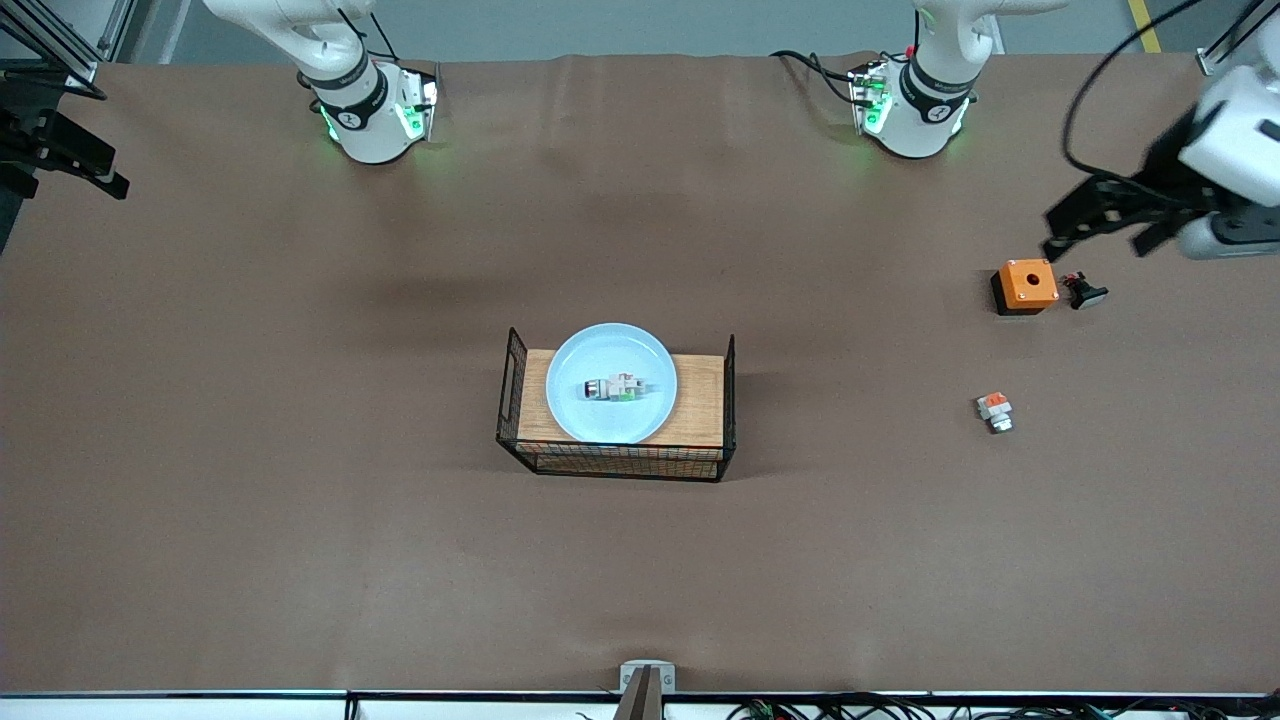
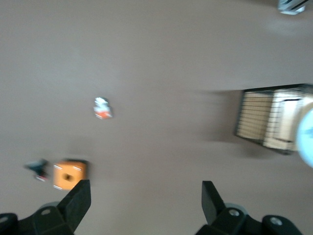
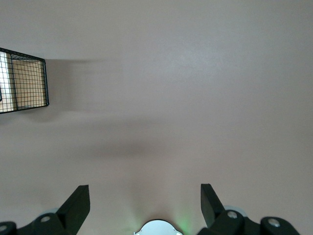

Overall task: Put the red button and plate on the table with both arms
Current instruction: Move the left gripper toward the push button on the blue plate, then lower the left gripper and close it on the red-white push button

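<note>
The pale blue plate (image 1: 600,350) lies on the wooden top of a black wire basket (image 1: 702,402) at mid-table. The red button (image 1: 613,388), white and silver with a green patch, lies on its side in the plate. My left gripper (image 1: 1092,245) hangs open and empty over the table (image 1: 300,420) at the left arm's end, high above the orange box (image 1: 1026,285). In the left wrist view its gripper (image 2: 145,188) is wide open and the plate's rim (image 2: 307,137) shows at the edge. My right gripper (image 3: 144,188) is open and empty, high over bare table by its own base.
A small white piece with an orange-red block (image 1: 995,410) lies nearer the front camera than the orange box, and shows in the left wrist view (image 2: 102,107). A small black part (image 1: 1083,291) lies beside the box. The basket's end shows in the right wrist view (image 3: 22,81).
</note>
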